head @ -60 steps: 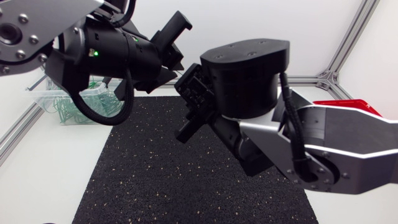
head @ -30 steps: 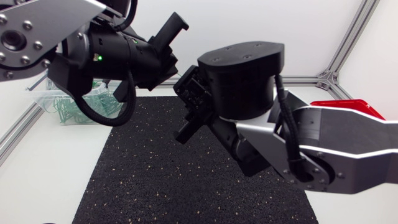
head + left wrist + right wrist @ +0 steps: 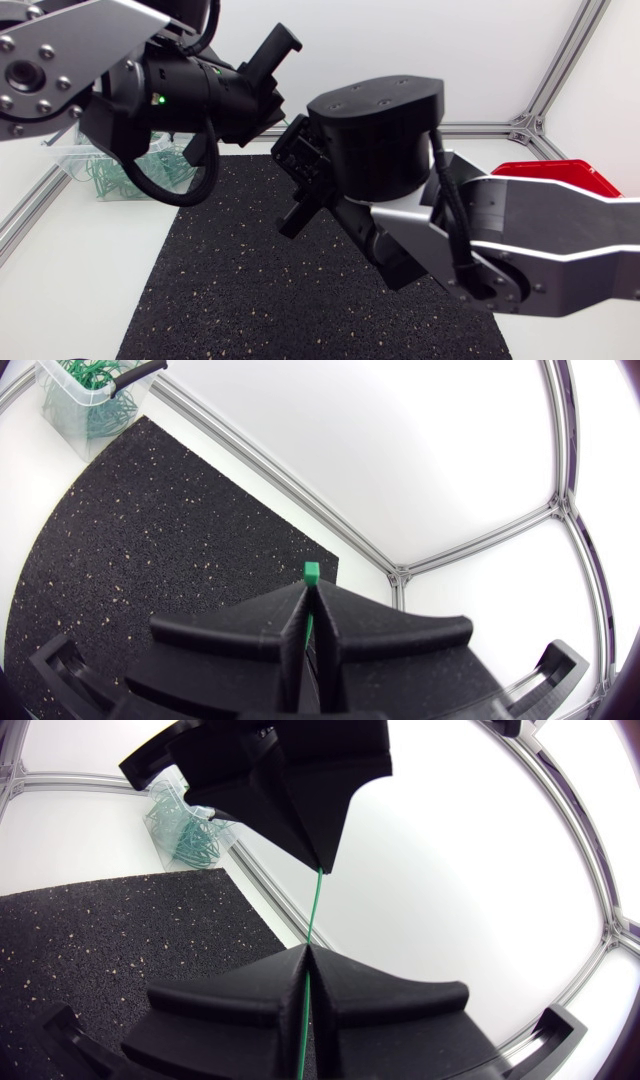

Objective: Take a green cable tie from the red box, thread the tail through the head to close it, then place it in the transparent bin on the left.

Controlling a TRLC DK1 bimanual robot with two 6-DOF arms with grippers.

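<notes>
- Above the mat (image 3: pixel 250 290), both arms hold one tie in mid-air; off the mat's far left corner sits the bin (image 3: pixel 105 170), a tangle of green ties inside it.
- Entering high from the left edge, the left arm (image 3: pixel 190 85) ends near the middle. The left gripper (image 3: pixel 309 588) is clenched on the tie (image 3: pixel 314 910), and a short green stub pokes out past its pressed-together fingertips.
- Between the two grippers the tie runs as one thin, straight strand, its long axis lying from one gripper's tip to the other's. It is pinched in both and hangs well clear of the mat, with no loop to be seen.
- Facing its partner at close range, the right gripper (image 3: pixel 307 955) is clamped on the strand, which emerges from the seam of its closed fingers. Seen from its wrist, the bin lies beyond the left gripper.
- From the right edge, the right arm (image 3: pixel 520 240) fills much of the frame, its wrist reaching towards the centre.
- At far right, behind that arm, the box (image 3: pixel 548 172) shows only a red rim, its contents hidden; it is well apart from both grippers.
- The pick looks done and the threading in hand: the tie lies in line with both tips, so one end must likely be bent round to meet the other. Which end is the head cannot be told. The left arm is the nearer to the bin and seems the natural one for the drop.
</notes>
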